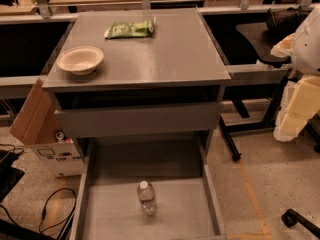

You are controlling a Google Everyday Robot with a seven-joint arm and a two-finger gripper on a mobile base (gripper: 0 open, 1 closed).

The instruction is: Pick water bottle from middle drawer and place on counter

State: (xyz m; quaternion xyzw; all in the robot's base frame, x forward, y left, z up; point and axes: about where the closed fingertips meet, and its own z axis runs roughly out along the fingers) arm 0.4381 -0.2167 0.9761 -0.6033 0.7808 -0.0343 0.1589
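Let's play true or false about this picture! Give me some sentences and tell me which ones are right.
1. The water bottle is in the open middle drawer. True.
2. A bowl sits on the counter. True.
3. The green bag is inside the bowl. False: it lies on the counter, apart from the bowl.
4. The gripper holds the water bottle. False: the gripper is off to the right; nothing touches the water bottle.

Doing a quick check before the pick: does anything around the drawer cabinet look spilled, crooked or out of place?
Nothing spilled or damaged. The water bottle sits alone in the open middle drawer; bowl and green packet lie tidy on the counter. The gripper is in view with the pale arm at right.
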